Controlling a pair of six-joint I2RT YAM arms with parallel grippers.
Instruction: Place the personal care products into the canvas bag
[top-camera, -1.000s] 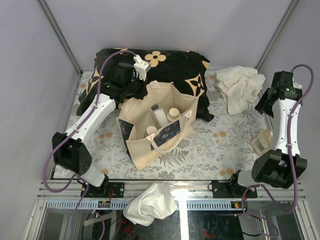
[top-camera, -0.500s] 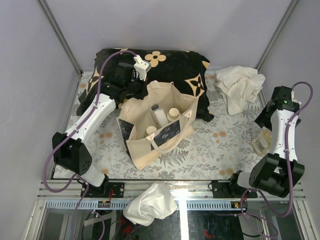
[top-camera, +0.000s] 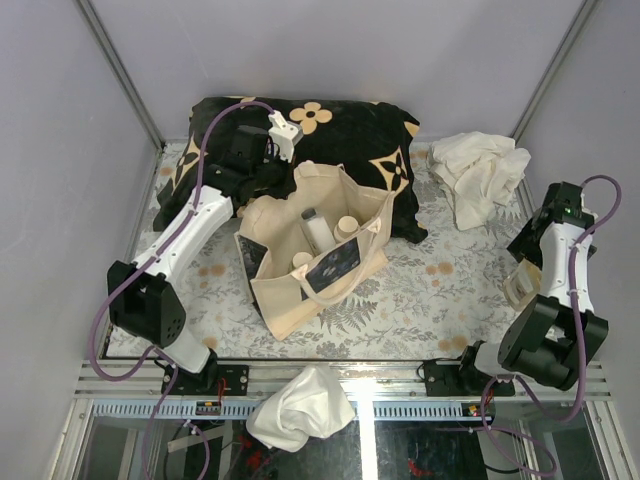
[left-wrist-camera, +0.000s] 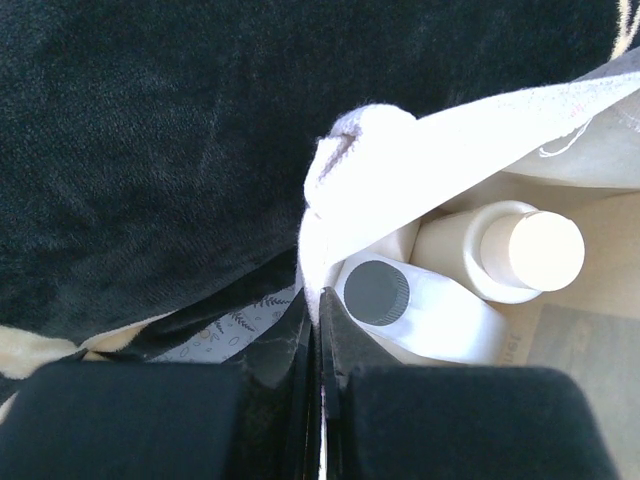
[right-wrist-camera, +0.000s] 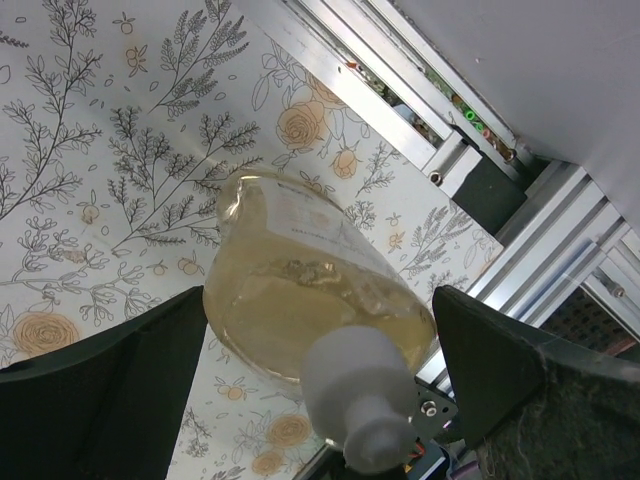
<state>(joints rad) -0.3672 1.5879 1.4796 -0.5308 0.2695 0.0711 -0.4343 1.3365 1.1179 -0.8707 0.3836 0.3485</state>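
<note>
The cream canvas bag (top-camera: 300, 290) stands open mid-table, and my left gripper (top-camera: 281, 172) is shut on its back rim. In the left wrist view the jaws (left-wrist-camera: 318, 300) pinch the canvas bag (left-wrist-camera: 450, 140) fabric. Inside the bag are a white bottle with a dark cap (left-wrist-camera: 420, 310) and a cream bottle with a beige cap (left-wrist-camera: 500, 255). From above I see three bottles in the bag (top-camera: 316, 228). A translucent yellow bottle (top-camera: 520, 287) stands at the table's right edge. My right gripper (right-wrist-camera: 318, 300) is open, its fingers on either side of this bottle (right-wrist-camera: 300, 290) without touching it.
A black cushion with tan flowers (top-camera: 340, 140) lies behind the bag. A white cloth (top-camera: 480, 175) is crumpled at the back right, and another (top-camera: 300, 405) hangs over the front rail. The table's metal rail (right-wrist-camera: 400, 110) runs close beside the yellow bottle.
My right arm has drawn in and lowered, bringing its open gripper over the yellow bottle. The left arm and the bag have stayed put.
</note>
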